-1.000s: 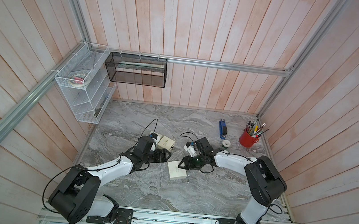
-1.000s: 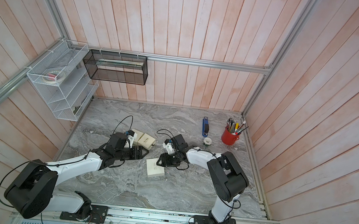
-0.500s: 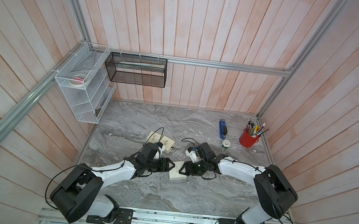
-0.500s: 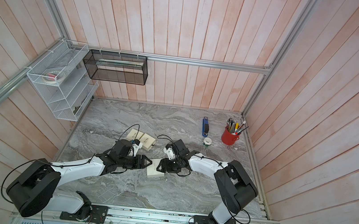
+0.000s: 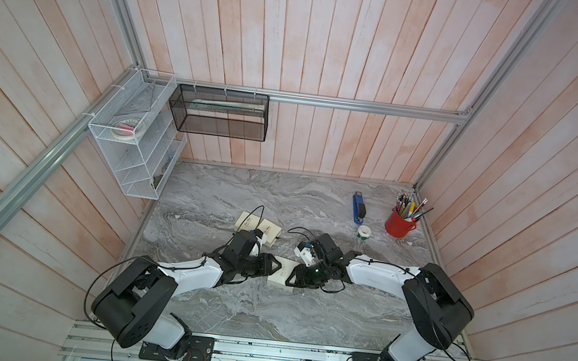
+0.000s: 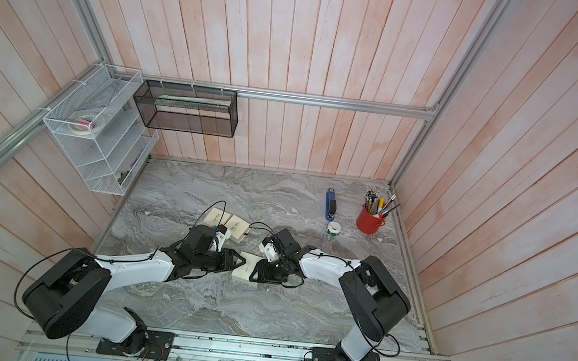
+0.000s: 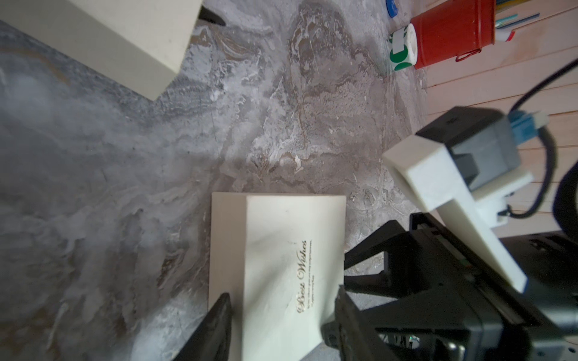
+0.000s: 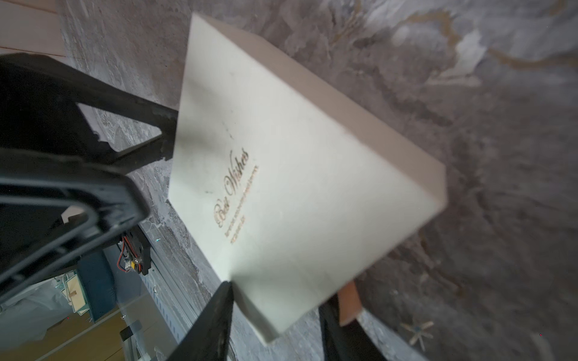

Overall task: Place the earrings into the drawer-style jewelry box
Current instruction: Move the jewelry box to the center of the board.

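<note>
Grey marble surface (image 5: pixel 240 198): both arms have moved in to the cream jewelry box (image 5: pixel 281 276) with gold writing. The left gripper (image 7: pixel 283 292) squeezes its sides. The right gripper (image 8: pixel 275 292) sits around its corner, but it is hard to tell if it holds on. One tiny starry earring (image 8: pixel 417 333) lies beside the box.

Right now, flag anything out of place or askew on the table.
A tiny star-shaped piece, likely an earring, lies loose on the table beside the box, not in it. The box sits skewed to the table's edges, between the left gripper and right gripper.
</note>
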Robot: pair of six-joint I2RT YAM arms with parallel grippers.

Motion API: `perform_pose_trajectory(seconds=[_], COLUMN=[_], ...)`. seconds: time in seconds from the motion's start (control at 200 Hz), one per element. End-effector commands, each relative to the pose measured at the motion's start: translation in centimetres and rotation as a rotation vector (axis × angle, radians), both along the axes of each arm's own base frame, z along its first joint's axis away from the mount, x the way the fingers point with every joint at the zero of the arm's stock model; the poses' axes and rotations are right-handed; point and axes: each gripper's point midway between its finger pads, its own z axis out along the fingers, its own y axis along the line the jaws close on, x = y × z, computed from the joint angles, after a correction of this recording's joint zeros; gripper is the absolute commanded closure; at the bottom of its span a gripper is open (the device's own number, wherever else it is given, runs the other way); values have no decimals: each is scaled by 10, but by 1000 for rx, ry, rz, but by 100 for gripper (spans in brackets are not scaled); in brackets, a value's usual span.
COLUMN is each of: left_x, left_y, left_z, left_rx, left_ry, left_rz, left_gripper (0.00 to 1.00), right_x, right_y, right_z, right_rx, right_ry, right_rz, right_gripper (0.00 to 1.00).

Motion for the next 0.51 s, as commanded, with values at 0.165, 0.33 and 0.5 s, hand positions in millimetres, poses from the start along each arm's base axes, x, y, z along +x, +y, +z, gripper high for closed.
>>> perform_pose_trajectory(seconds=[0.165,0.33,0.5], left_x=[45,68,80], left_y=[14,39,64], left_z=[9,1,-5], left_rx=[11,94,162], left_ry=[-61,-66,-71], left_rz=[24,61,106], left_gripper=[46,45,26], right_x=[31,42,52], right_y=[48,72,57], right_z=[20,17,12], right_rx=[126,135,39], right_ry=[-72,-89,-162], right_rz=[21,61,36], right_gripper=[55,53,47])
